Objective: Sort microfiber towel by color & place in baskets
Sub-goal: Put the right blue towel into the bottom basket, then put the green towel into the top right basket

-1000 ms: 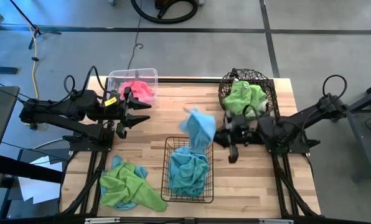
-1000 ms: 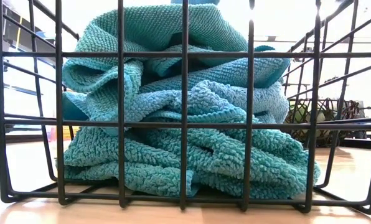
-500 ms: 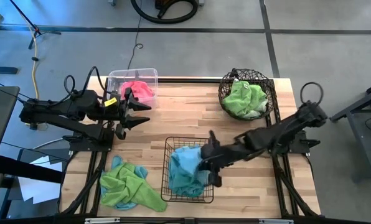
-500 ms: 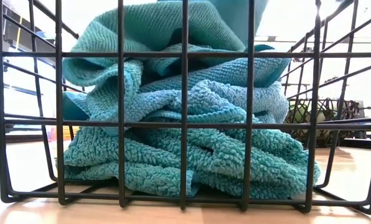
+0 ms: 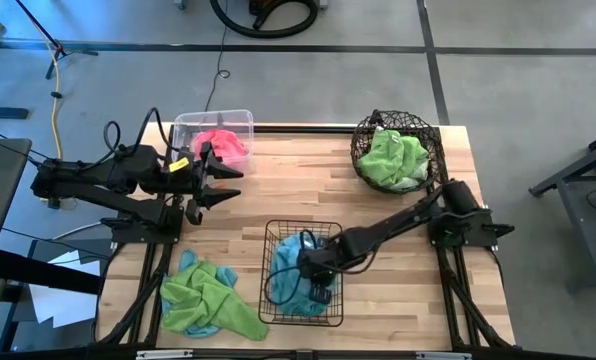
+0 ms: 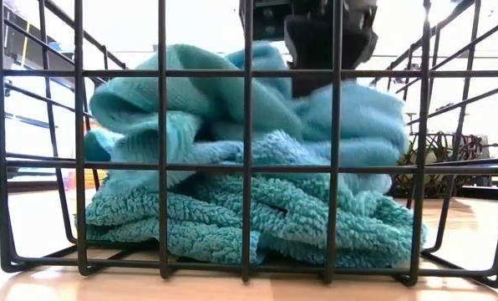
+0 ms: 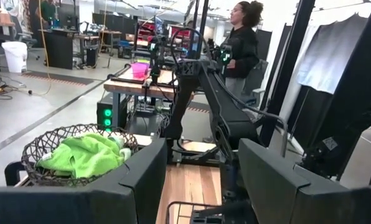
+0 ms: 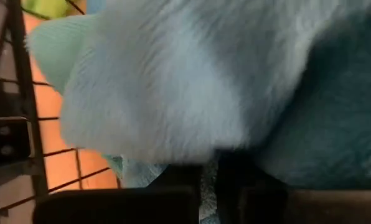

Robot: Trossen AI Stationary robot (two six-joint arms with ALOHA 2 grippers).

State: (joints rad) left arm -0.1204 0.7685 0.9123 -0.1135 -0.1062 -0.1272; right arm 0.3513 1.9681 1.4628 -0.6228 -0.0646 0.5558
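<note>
My right gripper [image 5: 314, 272] reaches down into the rectangular black wire-grid basket [image 5: 269, 300], shut on a light blue towel [image 8: 167, 81]. That towel lies on top of the pile of blue towels [image 6: 257, 192] in the basket. In the low view the gripper [image 6: 328, 38] stands just over the pile. My left gripper [image 5: 221, 184] is open and empty, hovering at the table's left, next to the clear plastic tub [image 5: 188, 128] that holds a pink towel [image 5: 224, 144]. The round dark-brown wire basket [image 5: 363, 135] holds a lime green towel [image 5: 393, 158]. My right gripper pinches a bunched fold of the light blue towel [image 8: 208, 174] between its two fingers, coming from above and slanting from the table's right. How many layers it has, I cannot tell. The towel rests slack on the blue pile inside the black basket.
A heap of lime green and light blue towels [image 5: 206, 298] lies on the table at the front left, beside the black basket. Bare wood lies between the three containers. Beyond the table, a person stands among workbenches [image 7: 238, 37].
My right gripper has carried the light blue towel from mid-air over the table's middle toward the near edge and down into the black basket. The towel, which hung below the fingers, now lies bunched on the blue pile, which has been pressed lower.
</note>
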